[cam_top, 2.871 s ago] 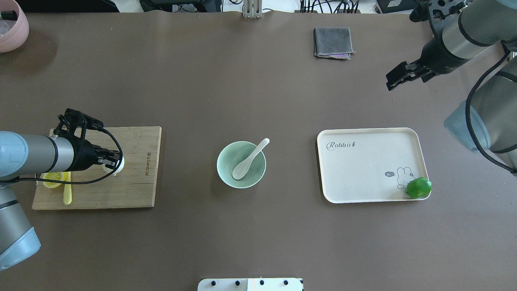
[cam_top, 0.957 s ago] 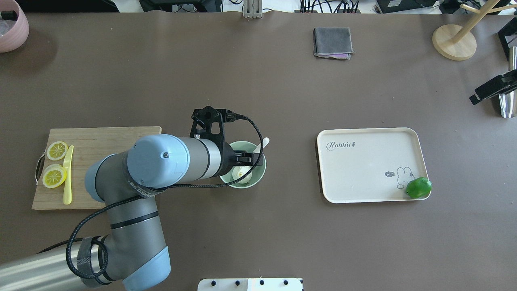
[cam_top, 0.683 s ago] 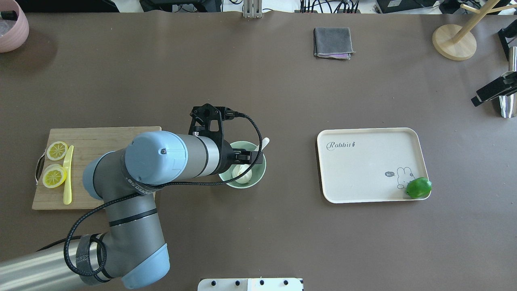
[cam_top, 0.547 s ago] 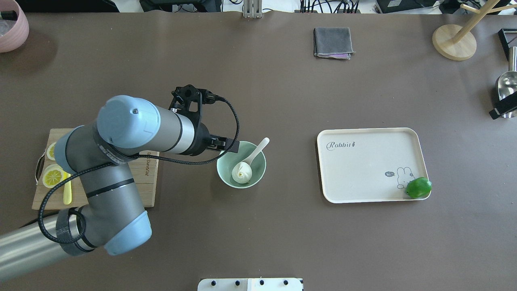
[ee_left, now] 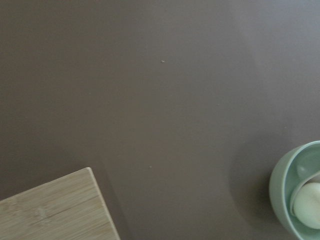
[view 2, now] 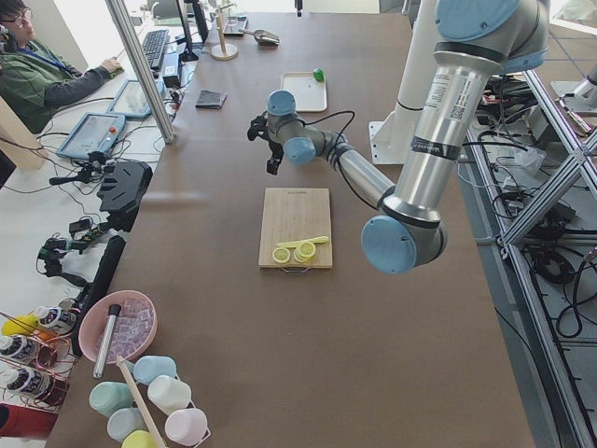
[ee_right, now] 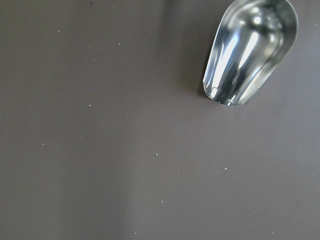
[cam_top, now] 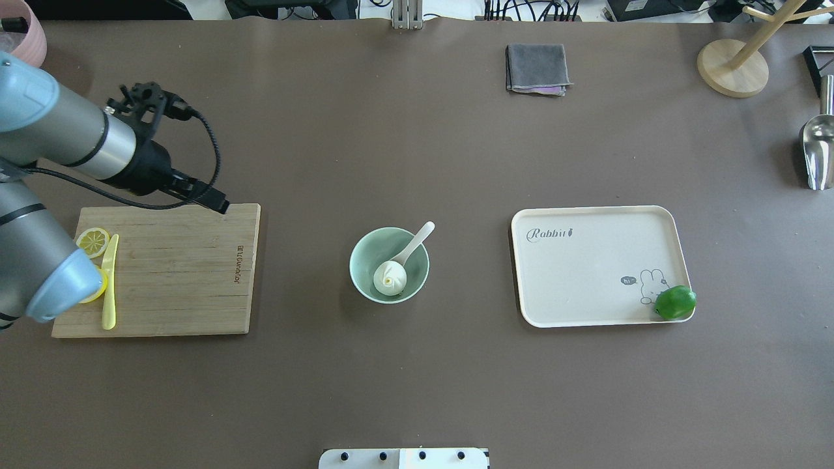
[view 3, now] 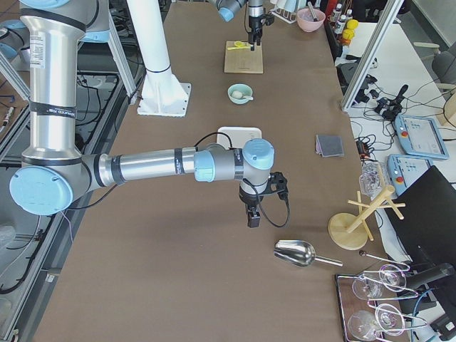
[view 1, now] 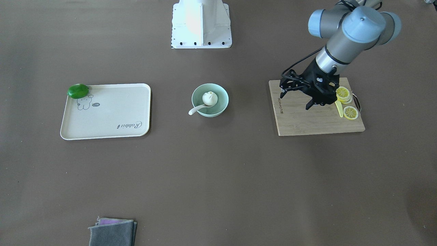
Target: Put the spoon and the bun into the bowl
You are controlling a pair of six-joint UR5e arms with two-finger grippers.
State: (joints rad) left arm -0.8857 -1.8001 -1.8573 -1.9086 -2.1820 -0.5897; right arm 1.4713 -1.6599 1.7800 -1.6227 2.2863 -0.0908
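Observation:
The pale mint-green bowl (cam_top: pixel 360 259) stands mid-table, also in the front view (view 1: pixel 224 99) and at the left wrist view's right edge (ee_left: pixel 279 192). The white bun (cam_top: pixel 389 279) lies inside it (view 1: pixel 209 98). The white spoon (cam_top: pixel 417 238) rests with its scoop in the bowl under the bun and its handle over the rim (view 1: pixel 195 110). My left gripper (cam_top: pixel 218 204) is open and empty above the far right corner of the cutting board (view 1: pixel 295 100). My right gripper (view 3: pixel 253 217) shows only in the right side view, near a metal scoop; I cannot tell its state.
A wooden cutting board (cam_top: pixel 176 273) at left holds lemon slices (cam_top: pixel 92 241) and a yellow knife (cam_top: pixel 109 286). A cream tray (cam_top: pixel 586 267) at right holds a green lime (cam_top: pixel 675 303). A grey cloth (cam_top: pixel 537 68), wooden stand (cam_top: pixel 730 65) and metal scoop (cam_top: pixel 814 150) lie farther back.
My left gripper carried the bun from the board to the bowl, let it go there, and pulled back left to the board's far corner. My right arm left the overhead view.

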